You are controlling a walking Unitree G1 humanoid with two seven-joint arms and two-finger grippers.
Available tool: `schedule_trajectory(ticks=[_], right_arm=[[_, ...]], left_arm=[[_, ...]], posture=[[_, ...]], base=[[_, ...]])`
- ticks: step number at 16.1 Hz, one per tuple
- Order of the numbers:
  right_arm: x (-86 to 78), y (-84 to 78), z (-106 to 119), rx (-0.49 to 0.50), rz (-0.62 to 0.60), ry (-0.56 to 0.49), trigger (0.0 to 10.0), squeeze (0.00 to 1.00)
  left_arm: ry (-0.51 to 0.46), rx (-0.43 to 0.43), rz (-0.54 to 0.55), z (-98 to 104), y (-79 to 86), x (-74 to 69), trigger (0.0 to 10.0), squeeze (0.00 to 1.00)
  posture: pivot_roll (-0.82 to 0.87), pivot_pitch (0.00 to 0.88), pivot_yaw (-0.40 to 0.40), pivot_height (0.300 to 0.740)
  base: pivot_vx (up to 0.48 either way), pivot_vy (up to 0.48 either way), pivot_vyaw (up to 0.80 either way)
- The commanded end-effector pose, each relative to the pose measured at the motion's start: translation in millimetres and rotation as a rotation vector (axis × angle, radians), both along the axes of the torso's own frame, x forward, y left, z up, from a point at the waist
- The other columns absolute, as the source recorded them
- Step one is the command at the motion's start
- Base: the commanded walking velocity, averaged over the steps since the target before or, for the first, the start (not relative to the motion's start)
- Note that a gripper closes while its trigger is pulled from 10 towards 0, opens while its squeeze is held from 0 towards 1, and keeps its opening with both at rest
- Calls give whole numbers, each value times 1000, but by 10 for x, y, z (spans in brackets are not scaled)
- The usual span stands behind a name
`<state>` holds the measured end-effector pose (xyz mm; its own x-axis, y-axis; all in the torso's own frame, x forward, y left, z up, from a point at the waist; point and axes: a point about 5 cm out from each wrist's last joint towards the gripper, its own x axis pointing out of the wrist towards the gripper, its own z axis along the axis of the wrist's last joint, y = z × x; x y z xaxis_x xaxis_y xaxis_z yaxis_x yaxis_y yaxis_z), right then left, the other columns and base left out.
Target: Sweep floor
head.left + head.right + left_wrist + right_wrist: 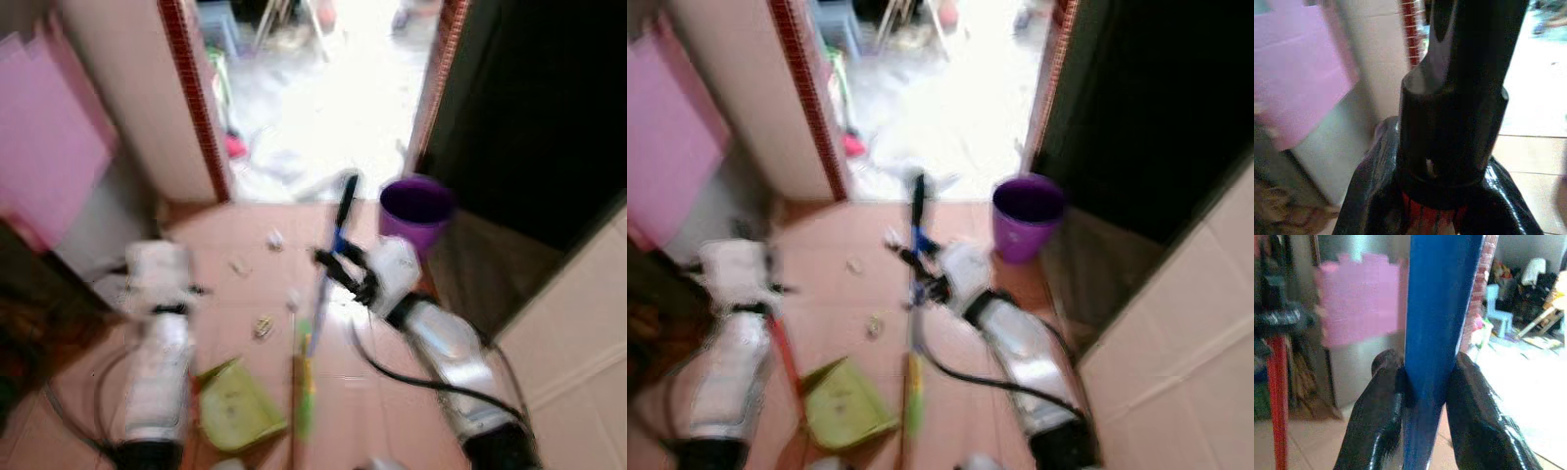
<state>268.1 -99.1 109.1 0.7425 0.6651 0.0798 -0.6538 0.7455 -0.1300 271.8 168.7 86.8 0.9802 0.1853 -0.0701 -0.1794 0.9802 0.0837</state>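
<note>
My right gripper is shut on the blue handle of a broom, which stands nearly upright with a black top and a green lower end near the floor. The black fingers clamp the handle from both sides. My left gripper is shut on the black-capped red pole of a green dustpan, which rests on the tiles between my arms. The red pole runs down to the pan. Several scraps of litter lie on the orange tile floor ahead of the dustpan. The head views are blurred.
A purple bucket stands by the doorway at the right. A pink foam mat leans at the left. A wall with brick-red trim and a dark door frame a bright opening ahead.
</note>
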Motion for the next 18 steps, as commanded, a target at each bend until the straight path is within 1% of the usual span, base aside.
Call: schedule_trajectory(ticks=[1, 7, 11, 14, 18], right_arm=[[40, 92, 230, 21, 27, -108, 10000, 0], [27, 92, 208, 1, 31, -112, 10000, 0], [37, 83, 201, -11, 29, -115, 10000, 0], [36, 100, 193, -20, 35, -119, 10000, 0], [39, 64, 166, -35, 21, -116, 10000, 0]], left_arm=[[-68, -2, 12, 140, 78, 27, 10000, 0], [-65, -5, 3, 135, 63, 31, 10000, 0], [-76, -2, -10, 183, 68, 21, 10000, 0], [-65, 11, -7, 156, 88, 58, 10000, 0], [-56, 31, -26, 150, 50, 66, 10000, 0]], posture=[[-110, 0, 19, 740], [-114, 0, 20, 740], [-109, 0, 21, 740], [-113, 0, 23, 740], [-116, 0, 24, 740]], base=[[349, 300, 0], [326, 351, 0], [292, 382, 0], [281, 381, 0], [0, 0, 0]])
